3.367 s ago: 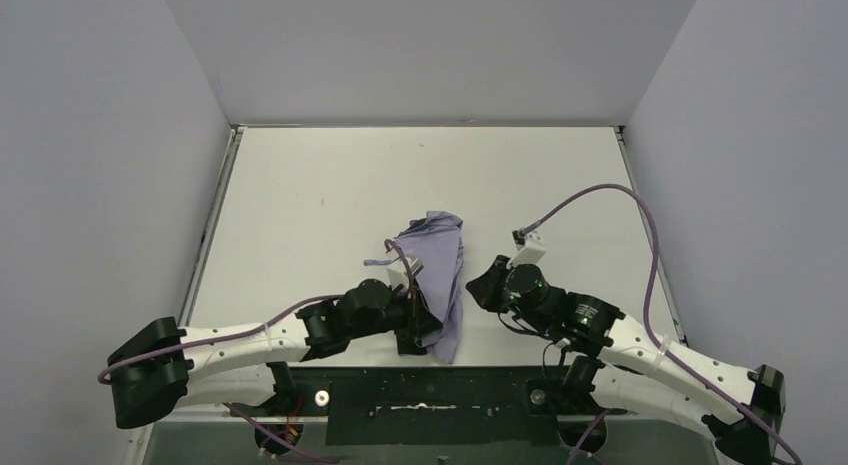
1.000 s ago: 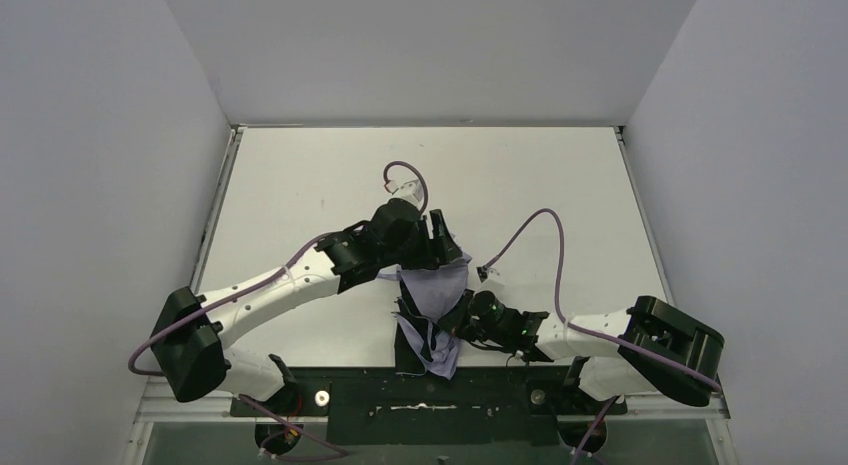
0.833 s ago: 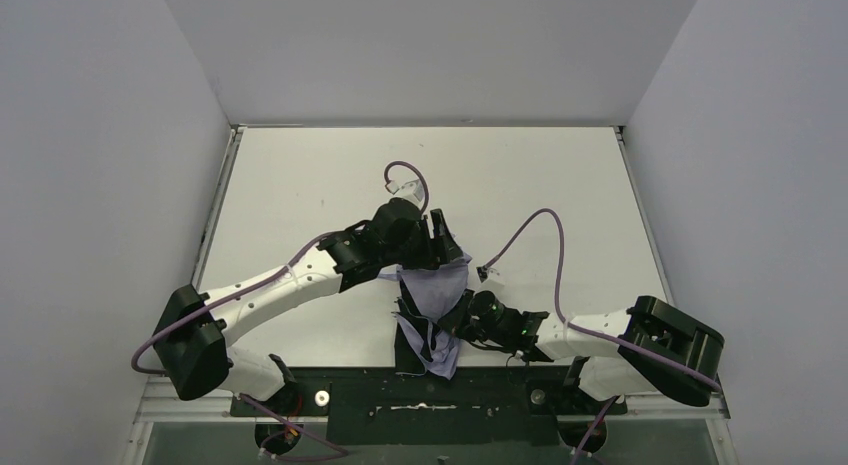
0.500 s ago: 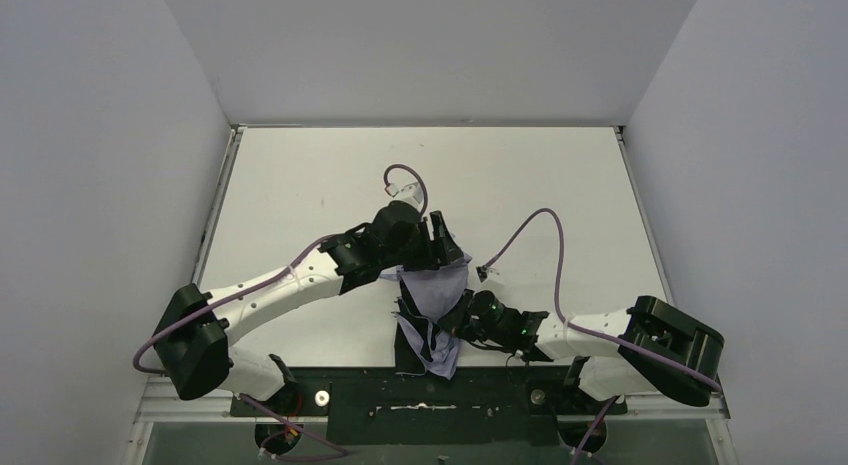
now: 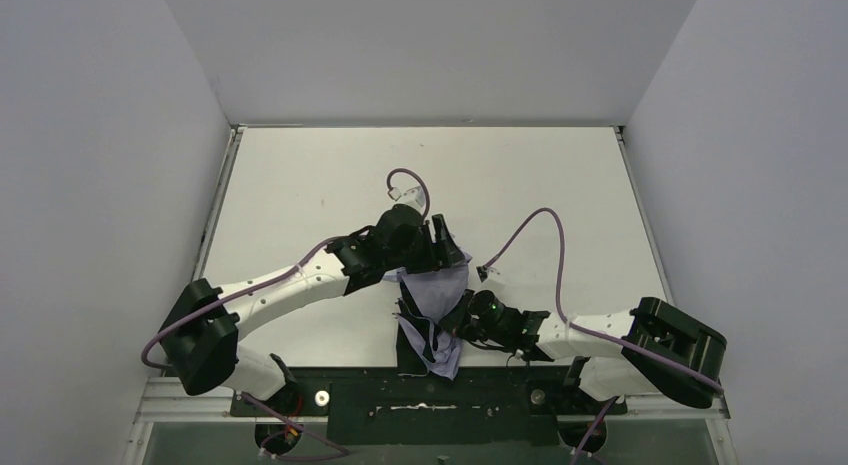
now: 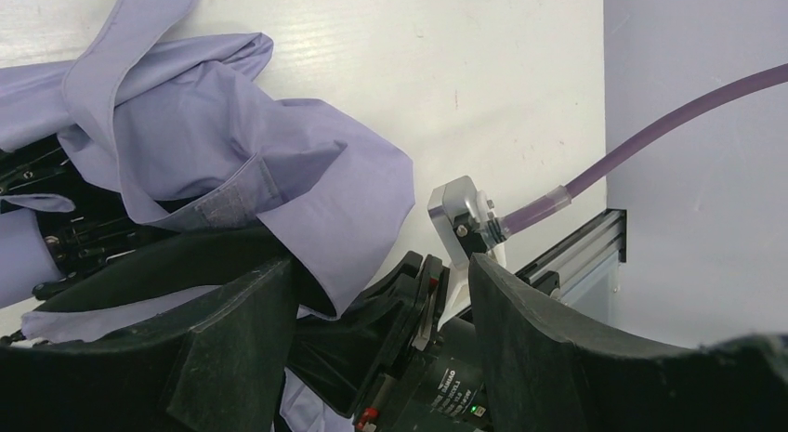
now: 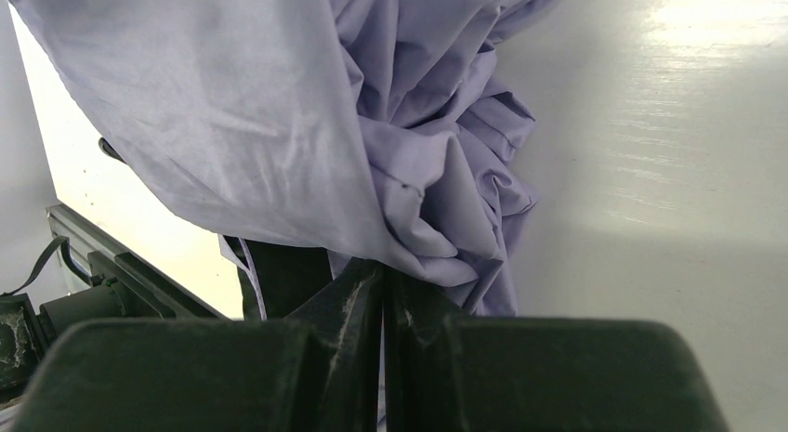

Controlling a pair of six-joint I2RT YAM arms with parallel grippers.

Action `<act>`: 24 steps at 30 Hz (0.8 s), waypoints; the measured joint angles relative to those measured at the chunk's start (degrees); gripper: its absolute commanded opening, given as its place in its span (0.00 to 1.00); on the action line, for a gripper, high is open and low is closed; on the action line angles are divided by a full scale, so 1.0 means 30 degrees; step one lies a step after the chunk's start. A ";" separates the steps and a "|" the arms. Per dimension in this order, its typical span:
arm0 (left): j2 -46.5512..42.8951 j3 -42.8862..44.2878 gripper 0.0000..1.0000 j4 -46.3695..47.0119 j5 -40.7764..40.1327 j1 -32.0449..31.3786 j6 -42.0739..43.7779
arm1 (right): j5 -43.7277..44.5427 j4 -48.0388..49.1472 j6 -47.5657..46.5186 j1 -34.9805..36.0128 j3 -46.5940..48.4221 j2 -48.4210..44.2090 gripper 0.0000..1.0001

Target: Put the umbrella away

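Top view: the umbrella (image 5: 432, 303) lies crumpled near the front edge of the table (image 5: 300, 175), between my two claws; the left gripper (image 5: 441, 249) sits at its far end, the right gripper (image 5: 455, 323) against its right flank.

Left wrist: jaws spread wide; lavender fabric lies beyond the fingers (image 6: 232, 353).

Right wrist: jaws pressed together, pinching a fold of the canopy.

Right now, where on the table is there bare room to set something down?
On the table, the far strip along the back wall is bare, as is the right side past the cable. The near middle is crowded: the umbrella lies there with the left pincer and right pincer at it.
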 measured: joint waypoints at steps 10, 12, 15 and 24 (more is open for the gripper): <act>0.0204 -0.0117 0.42 0.1333 0.0372 0.0342 -0.0299 | 0.0007 -0.0022 0.0000 0.0000 0.0007 0.0000 0.00; 0.0204 -0.0117 0.37 0.1530 0.0423 0.0415 -0.0306 | 0.0007 -0.0015 0.0000 0.0000 0.0007 0.0000 0.00; 0.0219 -0.0117 0.29 0.1719 0.0546 0.0568 -0.0313 | 0.0007 -0.0015 0.0000 0.0000 0.0007 0.0000 0.00; 0.0685 -0.0197 0.12 0.2120 0.1042 0.0962 -0.0080 | 0.0007 -0.0007 0.0000 0.0000 0.0007 0.0000 0.00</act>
